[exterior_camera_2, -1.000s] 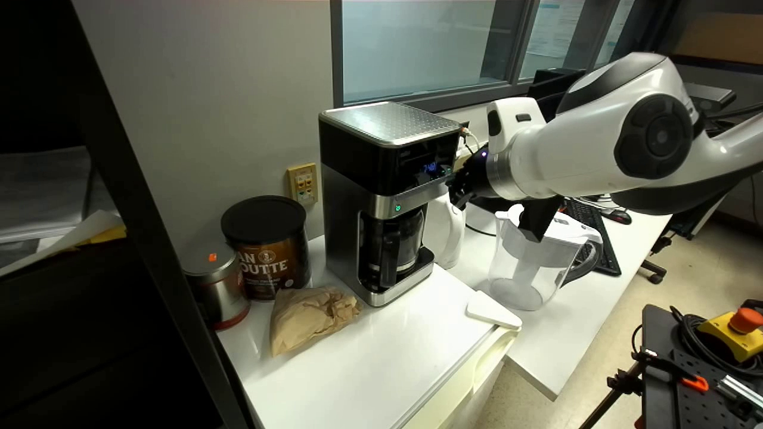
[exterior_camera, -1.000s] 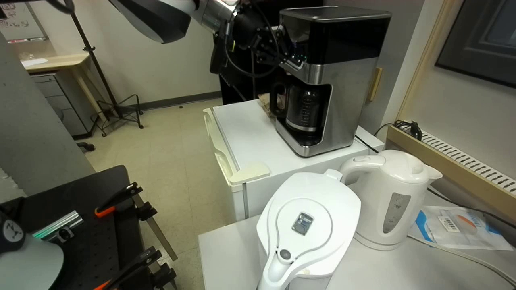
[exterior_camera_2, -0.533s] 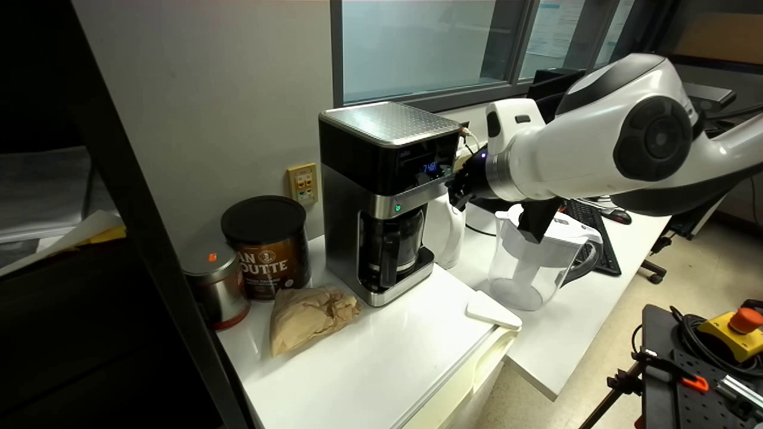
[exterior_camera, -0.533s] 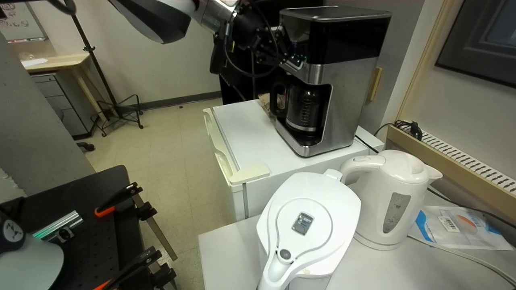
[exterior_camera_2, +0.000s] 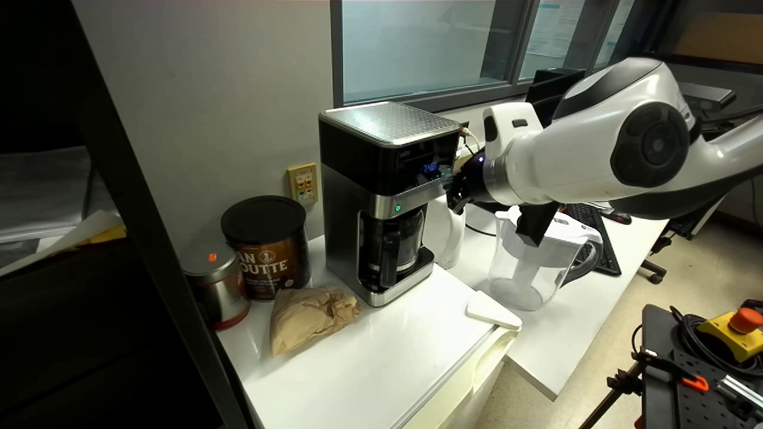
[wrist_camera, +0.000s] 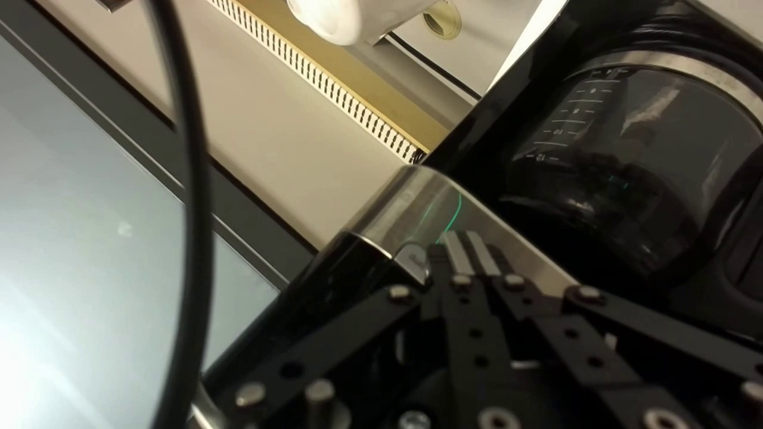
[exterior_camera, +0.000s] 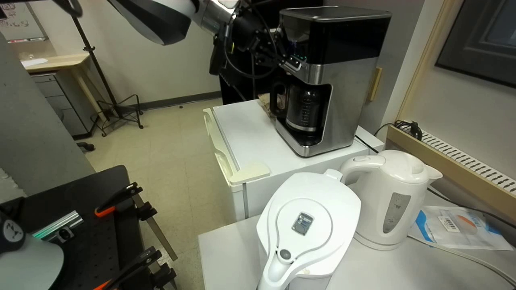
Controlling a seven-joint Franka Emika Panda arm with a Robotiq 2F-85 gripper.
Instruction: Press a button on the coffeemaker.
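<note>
The coffeemaker is a tall black and steel machine on a white fridge top, seen in both exterior views. Its dark glass carafe sits in the lower recess. The black upper front has a lit blue display, and a green lit button shows on the steel band. My gripper is at the front panel's lower edge, at the end nearer the kettle. In the wrist view the fingertips are together, empty, over the steel band. Whether they touch it, I cannot tell.
A white kettle and a white filter jug stand on the desk beside the fridge. A paper bag, a coffee can and a metal tin stand on the coffeemaker's other side. A cable crosses the wrist view.
The arm and gripper have barely moved. The coffeemaker and the other objects have not moved.
</note>
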